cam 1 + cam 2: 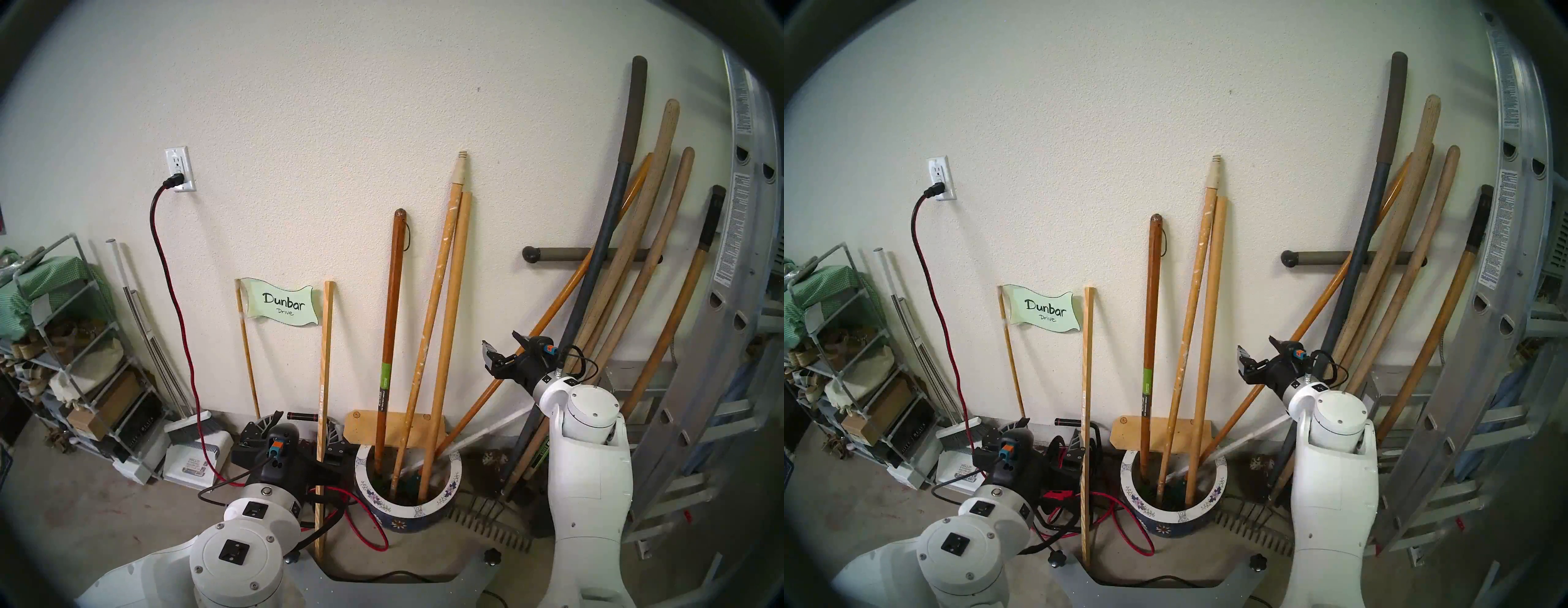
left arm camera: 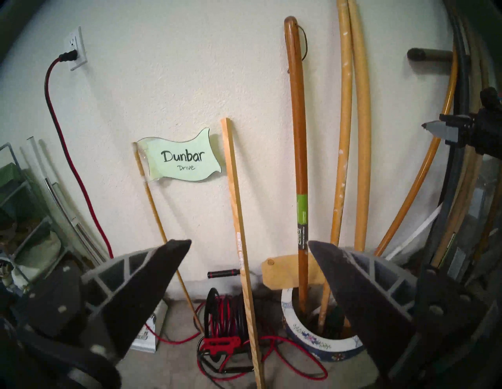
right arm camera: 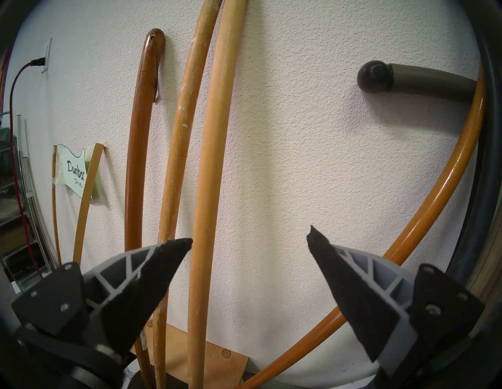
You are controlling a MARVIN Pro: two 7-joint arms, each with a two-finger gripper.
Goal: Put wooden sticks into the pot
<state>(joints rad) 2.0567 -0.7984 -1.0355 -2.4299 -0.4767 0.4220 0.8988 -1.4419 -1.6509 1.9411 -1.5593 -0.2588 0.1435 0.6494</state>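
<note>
All three wooden sticks stand in the floral-rimmed pot (image 1: pixel 453 488), tops against the wall: dark red-brown stick (image 1: pixel 392 314), paint-flecked stick (image 1: pixel 437 293), plain dowel (image 1: pixel 456 297). Left gripper (image 2: pixel 249 245) and right gripper (image 3: pixel 249 239) both spread wide, holding nothing. Risks: the left arm, just beside the thin square slat (image 1: pixel 324 382), could topple it; the right gripper, near the dowel, could knock a stick sideways along the wall.
</note>
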